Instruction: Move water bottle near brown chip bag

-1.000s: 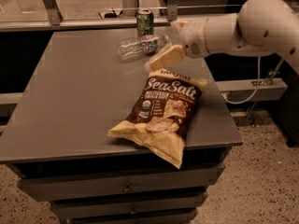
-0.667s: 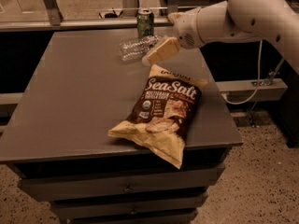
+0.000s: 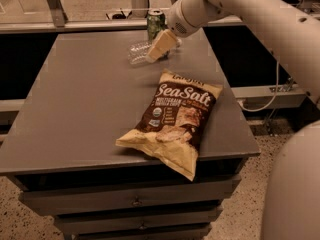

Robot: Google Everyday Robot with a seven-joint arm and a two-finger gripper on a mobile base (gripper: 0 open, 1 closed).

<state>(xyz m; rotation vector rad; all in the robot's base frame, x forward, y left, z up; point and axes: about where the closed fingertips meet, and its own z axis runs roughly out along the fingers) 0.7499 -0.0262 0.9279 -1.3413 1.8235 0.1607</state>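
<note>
One gripper [image 3: 160, 47] over the water bottle [image 3: 137, 52], at its right end; closure unclear.

The single camera looks down at a slant from in front of the grey table [image 3: 75, 114], facing its far edge, near enough that tabletop and drawer fronts [image 3: 135, 200] fill most of the view. The arm [image 3: 260, 14] enters from the upper right, and the gripper [image 3: 159, 48] sits at the table's far side, by the water bottle [image 3: 136, 51].
</note>
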